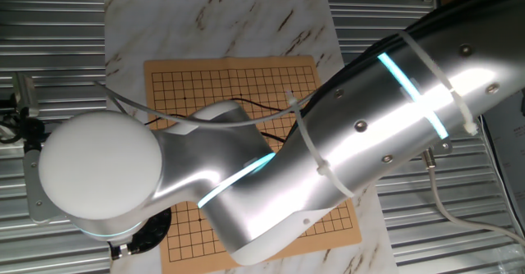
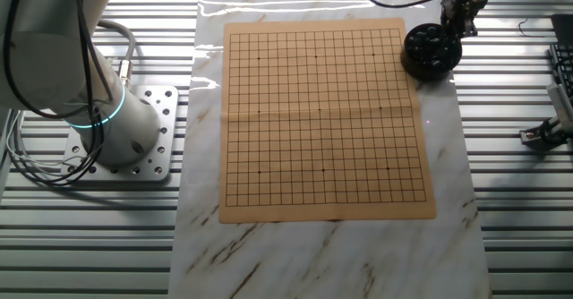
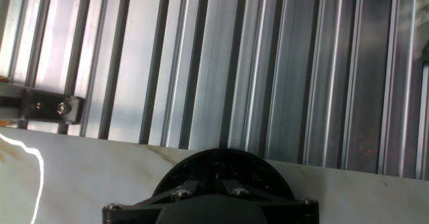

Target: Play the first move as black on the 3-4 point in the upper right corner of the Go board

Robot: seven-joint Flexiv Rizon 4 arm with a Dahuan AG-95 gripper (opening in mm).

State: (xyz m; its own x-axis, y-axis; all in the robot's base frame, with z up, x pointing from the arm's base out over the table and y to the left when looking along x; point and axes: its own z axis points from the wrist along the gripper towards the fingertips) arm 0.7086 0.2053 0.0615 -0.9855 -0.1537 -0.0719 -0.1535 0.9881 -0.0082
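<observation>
The hand point(image 2: 458, 8) hung over the round black bowl point(image 2: 431, 52) of black stones point(image 2: 428, 41) at the board's point(image 2: 322, 120) two o'clock corner on the marble counter point(image 2: 322, 254); whether its fingers were apart couldn't be told.

Bright, even overhead light is seen throughout. Strong glare is thrown off the arm's silver casing point(image 1: 394, 134) in one fixed view, and a white streak is reflected on the marble counter point(image 2: 269, 9) just beyond the Go board point(image 2: 322, 120). Shadows are faint. The hand view is slightly soft.
</observation>
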